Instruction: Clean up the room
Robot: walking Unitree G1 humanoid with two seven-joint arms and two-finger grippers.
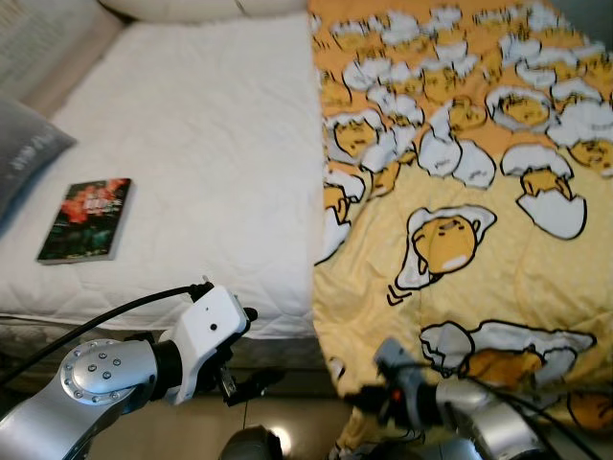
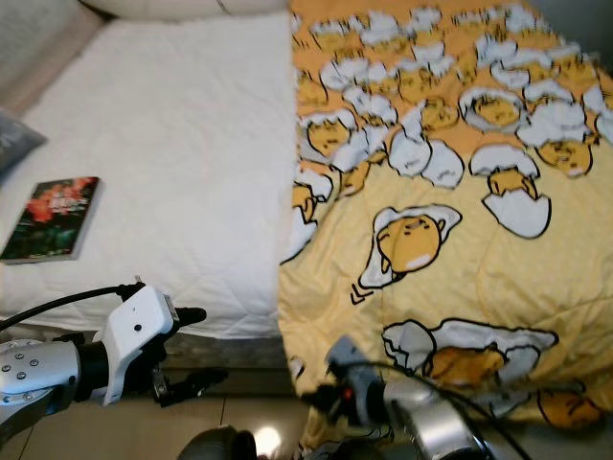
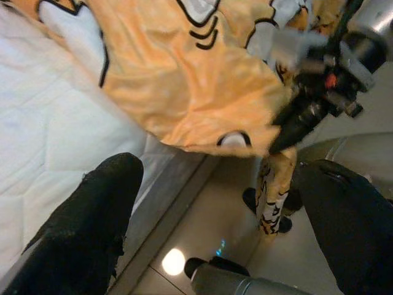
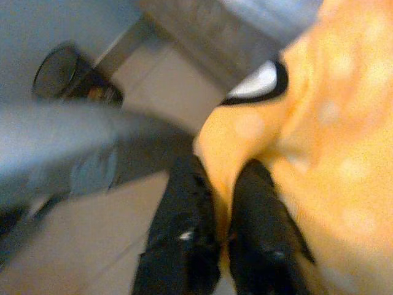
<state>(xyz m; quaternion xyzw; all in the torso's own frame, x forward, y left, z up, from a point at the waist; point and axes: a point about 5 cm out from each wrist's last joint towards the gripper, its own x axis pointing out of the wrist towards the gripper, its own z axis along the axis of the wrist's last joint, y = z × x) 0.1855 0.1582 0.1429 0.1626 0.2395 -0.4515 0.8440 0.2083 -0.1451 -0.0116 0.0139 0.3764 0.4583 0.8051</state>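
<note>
A yellow blanket (image 1: 460,192) printed with egg characters covers the right half of the bed and hangs over its front edge. My right gripper (image 4: 224,209) is shut on the blanket's hanging front corner, with yellow cloth pinched between its black fingers (image 4: 264,239); the same gripper is at the bed's front edge (image 1: 362,398). Just left of that corner, in front of the bed's front edge, my left gripper (image 1: 257,347) stands open and holds nothing. A dark book (image 1: 86,218) with a red cover picture lies flat on the white mattress (image 1: 211,144) at the left.
A grey pillow (image 1: 24,153) lies at the bed's far left, and a cream pillow (image 1: 192,8) at the head. Glossy tiled floor (image 1: 287,422) runs along the bed's grey front rail (image 3: 184,184).
</note>
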